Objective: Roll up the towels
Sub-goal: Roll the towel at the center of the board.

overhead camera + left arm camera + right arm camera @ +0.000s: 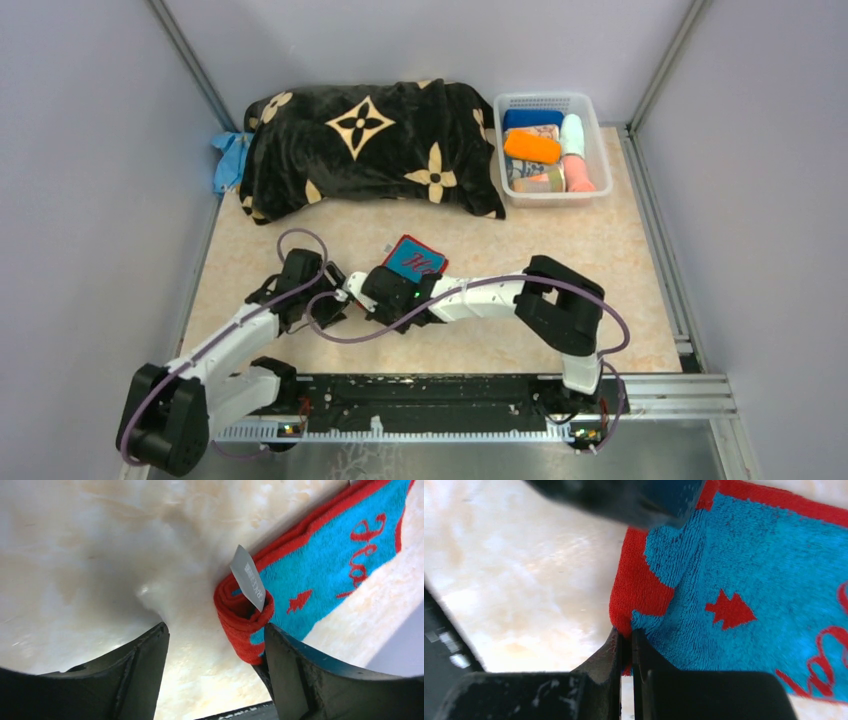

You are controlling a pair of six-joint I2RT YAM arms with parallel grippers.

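Note:
A red-and-turquoise patterned towel (413, 258) lies on the table in front of the arms, its near red edge curled into a small roll (242, 617) with a white tag (248, 577). My left gripper (216, 645) stands open beside that roll, its right finger (285, 665) touching it. My right gripper (625, 640) is shut on the towel's (749, 570) red edge. In the top view both grippers, left (338, 300) and right (375, 283), meet at the towel's near left corner. Rolled towels, orange (531, 147) and pink (577, 175), sit in the basket (590, 105).
A big black blanket (370, 150) with cream flowers lies at the back. A light blue cloth (228, 160) pokes out at its left end. The white plastic basket stands at the back right. Grey walls close in both sides.

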